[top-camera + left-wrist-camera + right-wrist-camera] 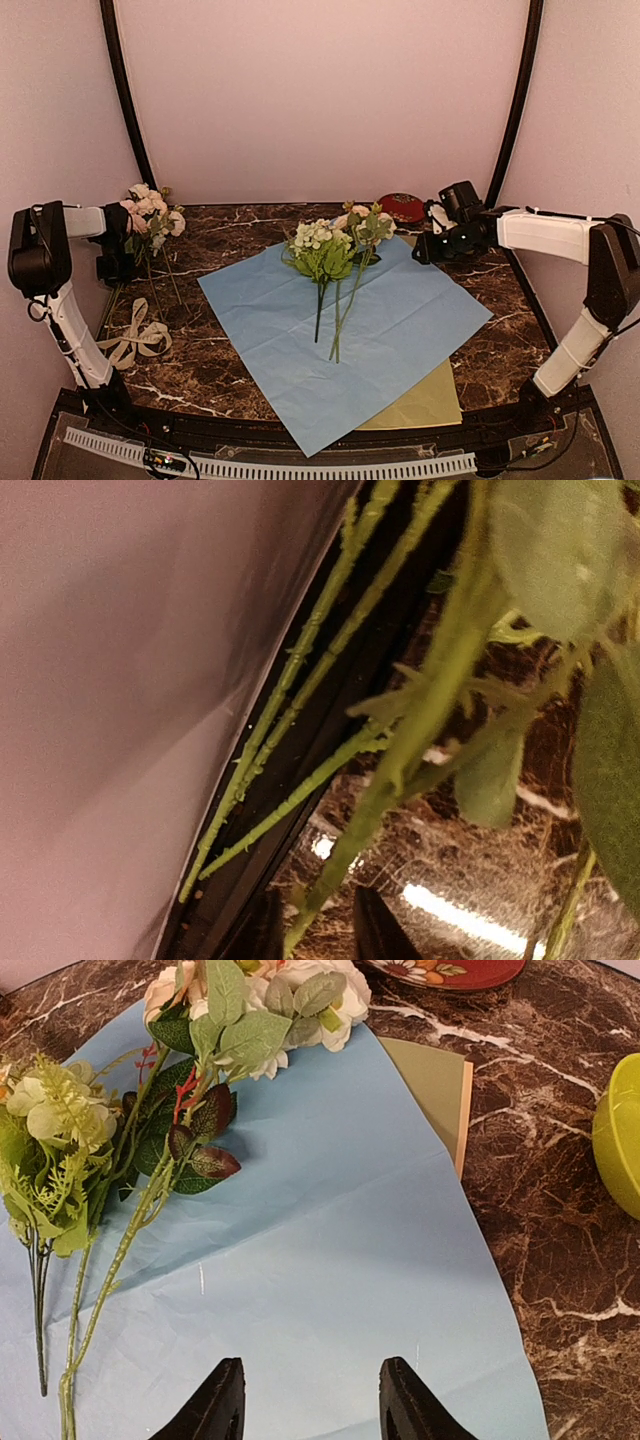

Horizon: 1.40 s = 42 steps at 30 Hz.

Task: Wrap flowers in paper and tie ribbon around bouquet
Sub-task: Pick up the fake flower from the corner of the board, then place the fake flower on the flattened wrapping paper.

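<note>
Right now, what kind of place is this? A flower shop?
Probably a robot practice booth, not a shop: plain pale walls around a marble-look table, two robot arms bolted at its edge, flowers lying on blue paper.

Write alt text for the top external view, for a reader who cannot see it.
A large light blue paper sheet lies on a dark marble table, with green-stemmed artificial flowers on it. The left gripper is at a second bunch of pink and cream roses; the open right gripper hovers near the sheet.

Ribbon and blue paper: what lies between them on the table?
Only bare marble table separates the ribbon from the paper, as the top external view shows.
</note>
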{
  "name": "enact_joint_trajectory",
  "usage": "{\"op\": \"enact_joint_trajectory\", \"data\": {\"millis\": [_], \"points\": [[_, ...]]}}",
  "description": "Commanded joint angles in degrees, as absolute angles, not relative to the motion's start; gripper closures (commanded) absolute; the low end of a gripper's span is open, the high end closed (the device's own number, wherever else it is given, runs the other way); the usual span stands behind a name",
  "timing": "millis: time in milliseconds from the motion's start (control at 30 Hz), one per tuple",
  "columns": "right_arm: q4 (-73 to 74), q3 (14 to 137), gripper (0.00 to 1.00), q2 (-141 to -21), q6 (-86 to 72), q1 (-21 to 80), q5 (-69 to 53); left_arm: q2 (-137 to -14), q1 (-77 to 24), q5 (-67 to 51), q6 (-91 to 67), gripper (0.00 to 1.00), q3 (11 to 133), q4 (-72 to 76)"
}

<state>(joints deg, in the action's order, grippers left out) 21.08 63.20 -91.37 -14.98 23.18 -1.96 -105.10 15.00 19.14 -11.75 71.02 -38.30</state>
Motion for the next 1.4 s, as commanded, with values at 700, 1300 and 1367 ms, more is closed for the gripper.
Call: {"op": "enact_joint_trajectory", "data": {"millis": [700, 1300, 1367], "points": [[22.48, 64.78, 0.52, -92.01, -14.44, 22.68, -3.07, -83.34, 14.74, 16.42, -4.84, 1.0, 65.69, -28.33], [11.32, 64.07, 0.52, -82.74, -18.0, 24.08, -19.51, -70.09, -15.31, -7.94, -39.9, 1.0, 60.33, -3.98], [11.79, 64.07, 0.52, -82.62, -18.61, 24.56, -19.35, -73.74, -20.58, -7.97, -46.67, 1.0, 59.08, -1.61]]}}
